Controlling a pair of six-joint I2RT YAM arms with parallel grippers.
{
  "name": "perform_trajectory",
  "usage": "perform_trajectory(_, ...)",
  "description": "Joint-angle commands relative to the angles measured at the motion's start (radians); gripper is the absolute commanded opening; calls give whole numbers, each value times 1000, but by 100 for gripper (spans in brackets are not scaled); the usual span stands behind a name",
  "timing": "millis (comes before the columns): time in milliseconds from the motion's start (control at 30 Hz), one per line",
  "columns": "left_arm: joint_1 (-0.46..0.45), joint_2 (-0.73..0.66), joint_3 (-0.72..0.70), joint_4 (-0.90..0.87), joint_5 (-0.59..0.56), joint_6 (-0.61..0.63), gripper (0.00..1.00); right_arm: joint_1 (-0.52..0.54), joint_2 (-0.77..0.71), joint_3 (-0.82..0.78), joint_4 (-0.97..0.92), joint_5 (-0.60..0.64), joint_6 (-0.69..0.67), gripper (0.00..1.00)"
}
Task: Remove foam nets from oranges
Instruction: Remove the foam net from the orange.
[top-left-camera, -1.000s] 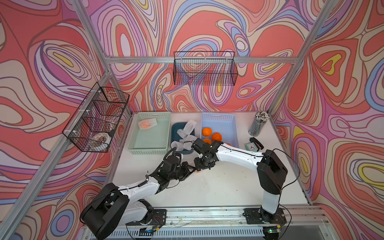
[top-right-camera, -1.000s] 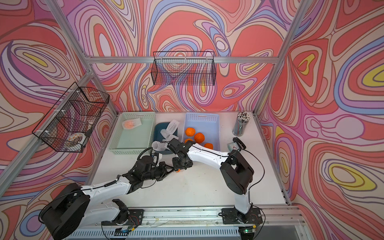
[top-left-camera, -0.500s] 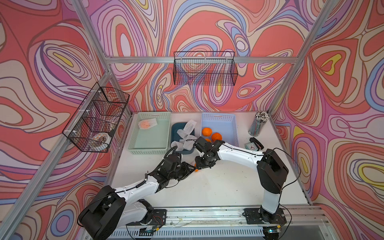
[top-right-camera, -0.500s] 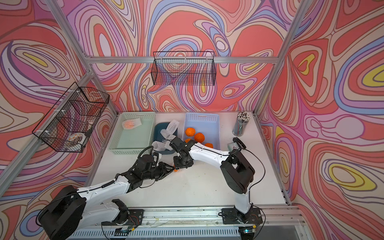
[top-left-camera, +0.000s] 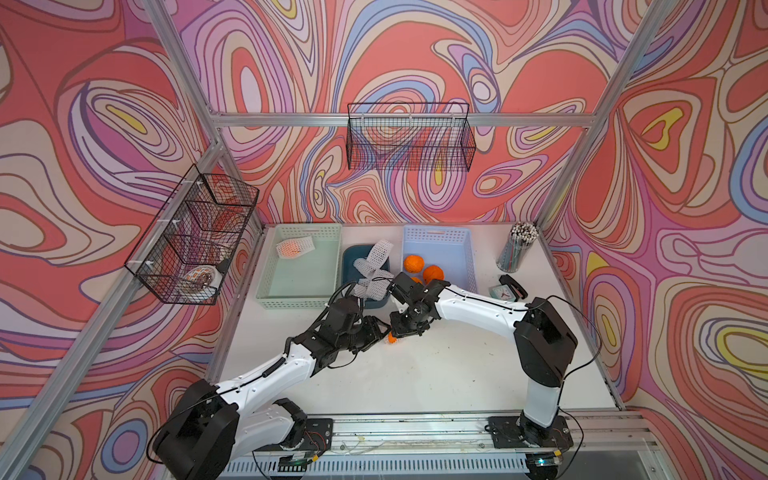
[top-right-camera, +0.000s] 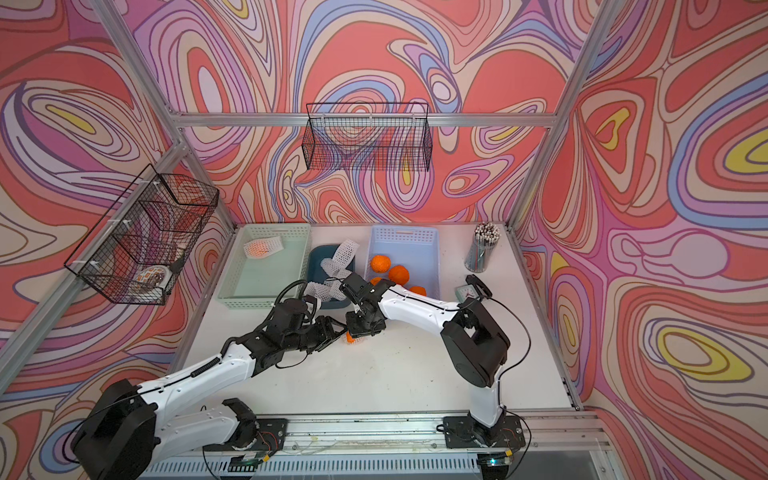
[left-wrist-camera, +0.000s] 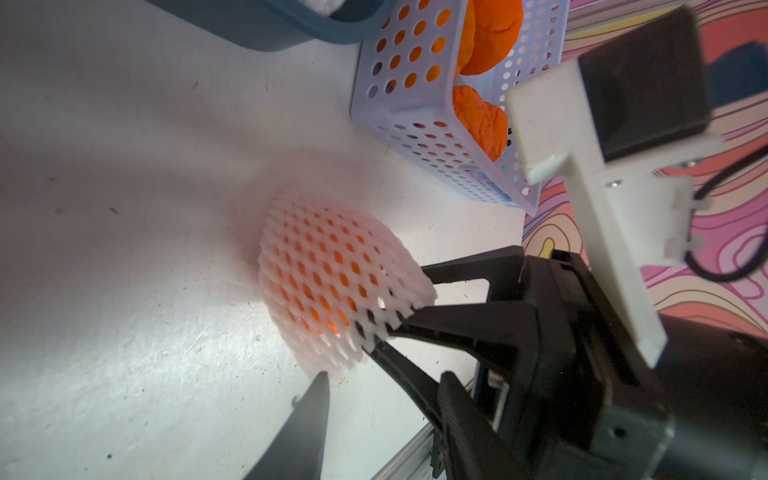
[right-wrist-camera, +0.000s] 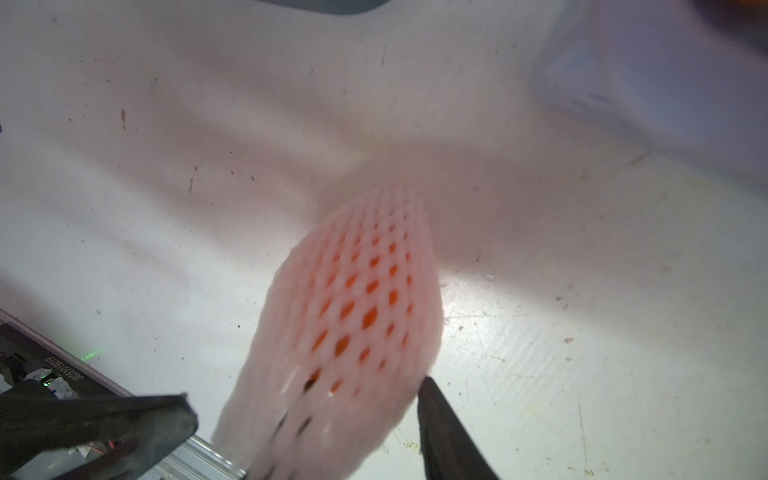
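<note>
The foam net looks soft and light, and should slide off the firm orange. The right gripper, half-open, straddles its loose end, so pinch there. The left gripper stands about half-open too.

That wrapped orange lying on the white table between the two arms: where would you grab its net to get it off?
Grip the foam net at its loose frilled end, which sticks out past the orange. Come in low along the table from that open end: the mesh there is empty and should pinch flat, while the middle bulges tight over the fruit.
</note>
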Motion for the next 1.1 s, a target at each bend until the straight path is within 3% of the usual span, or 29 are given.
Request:
perform_trajectory(0,4,21,43,-100,-20,52,45,-5,-14,4,0,-4,-9,40)
perform_trajectory(800,-39,148,217,-392,-113,193,38,-8,-20,50,5,-61,5,21)
perform_trajectory(1067,-47,152,240,-446,-168,200,23,-8,-36,57,14,-137,40,15)
